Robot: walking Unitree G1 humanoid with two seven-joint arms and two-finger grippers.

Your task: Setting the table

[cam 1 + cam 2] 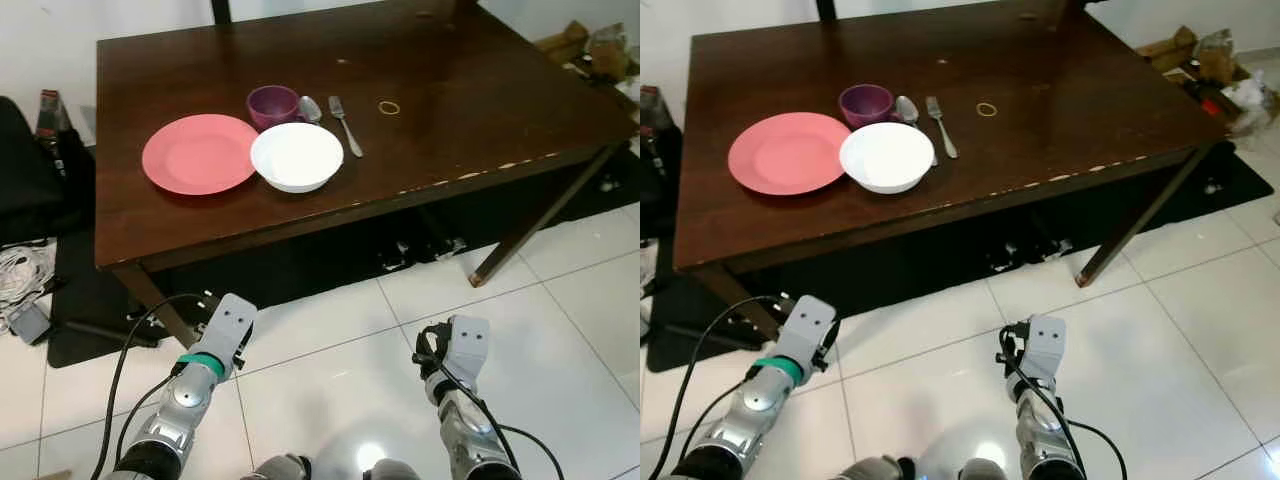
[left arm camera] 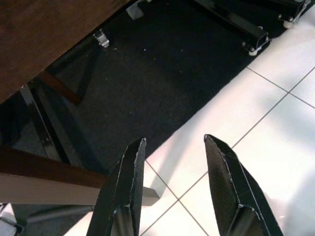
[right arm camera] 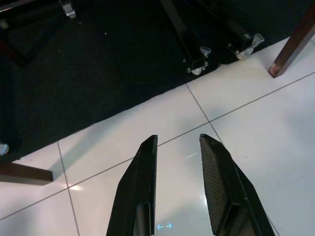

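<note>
Five items sit grouped on the dark wooden counter (image 1: 450, 100), toward its left half: a pink plate (image 1: 198, 153) lies farthest left, a white bowl (image 1: 296, 156) sits just beside it on the right with rims touching or nearly so, and a purple cup (image 1: 272, 104) stands right behind the bowl. Next come a spoon (image 1: 310, 108), close beside the cup, and a fork (image 1: 346, 125) just right of the spoon, both lying lengthwise away from the robot. Further right, apart from the cutlery, a small ring-shaped band (image 1: 388, 107) rests on the wood. Below the counter's near edge, both arms hang low over the white tiled floor (image 1: 560, 330). Its left end effector (image 2: 173, 184) has its two black fingers spread apart, holding nothing, near the dark rug (image 2: 162, 83) under the counter. Its right end effector (image 3: 177, 184) likewise has its fingers parted and empty above the tiles.
</note>
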